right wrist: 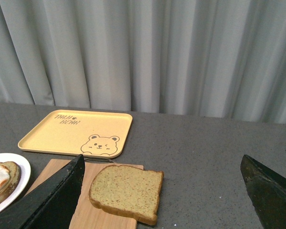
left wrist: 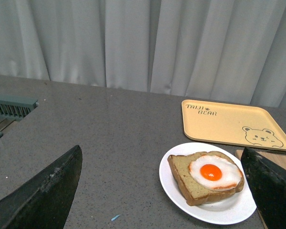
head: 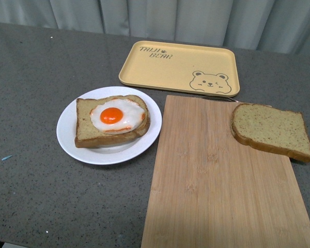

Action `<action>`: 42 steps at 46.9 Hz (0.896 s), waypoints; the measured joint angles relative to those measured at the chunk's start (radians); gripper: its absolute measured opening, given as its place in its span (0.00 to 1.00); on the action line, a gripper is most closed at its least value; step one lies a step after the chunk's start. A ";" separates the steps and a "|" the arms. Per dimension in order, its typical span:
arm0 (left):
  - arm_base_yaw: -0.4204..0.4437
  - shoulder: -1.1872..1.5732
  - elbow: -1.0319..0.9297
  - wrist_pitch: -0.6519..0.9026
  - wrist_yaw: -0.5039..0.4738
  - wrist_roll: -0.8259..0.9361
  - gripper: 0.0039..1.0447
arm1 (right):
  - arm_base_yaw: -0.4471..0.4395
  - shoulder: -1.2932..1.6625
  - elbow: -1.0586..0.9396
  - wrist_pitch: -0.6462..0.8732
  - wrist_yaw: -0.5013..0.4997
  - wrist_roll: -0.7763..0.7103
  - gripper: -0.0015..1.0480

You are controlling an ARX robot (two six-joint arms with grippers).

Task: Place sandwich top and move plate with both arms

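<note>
The sandwich top (head: pixel 271 130), a plain speckled brown slice, lies on the far right corner of the wooden cutting board (head: pixel 217 181), overhanging its right edge. The white plate (head: pixel 72 137) sits left of the board and carries a bread slice with a fried egg (head: pixel 113 118). No arm shows in the front view. My left gripper (left wrist: pixel 164 191) hangs open above the table, with the plate (left wrist: pixel 229 212) between its fingers' line of sight. My right gripper (right wrist: pixel 162 191) is open too, held well back from the sandwich top (right wrist: pixel 126 192).
A yellow tray with a bear drawing (head: pixel 181 67) lies behind the plate and board. Grey curtains close off the table's far edge. A grey vent-like piece (left wrist: pixel 12 106) sits at the table's left in the left wrist view. Dark speckled tabletop (head: pixel 36 77) surrounds everything.
</note>
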 joint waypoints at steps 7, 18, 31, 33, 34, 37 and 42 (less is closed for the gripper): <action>0.000 0.000 0.000 0.000 0.000 0.000 0.94 | 0.000 0.000 0.000 0.000 0.000 0.000 0.91; 0.000 0.000 0.000 0.000 0.000 0.000 0.94 | 0.023 0.014 0.002 -0.006 0.087 -0.031 0.91; 0.000 0.000 0.000 0.000 0.000 0.000 0.94 | -0.177 0.643 0.107 0.297 0.122 -0.154 0.91; 0.000 0.000 0.000 0.000 0.000 0.000 0.94 | -0.206 0.742 0.134 0.335 0.078 -0.134 0.91; 0.000 0.000 0.000 0.000 0.000 0.000 0.94 | -0.221 0.803 0.153 0.354 0.051 -0.119 0.91; 0.000 0.000 0.000 0.000 0.000 0.000 0.94 | -0.248 0.964 0.204 0.402 -0.015 -0.086 0.91; 0.000 0.000 0.000 0.000 0.000 0.000 0.94 | -0.271 1.285 0.336 0.416 -0.158 0.013 0.91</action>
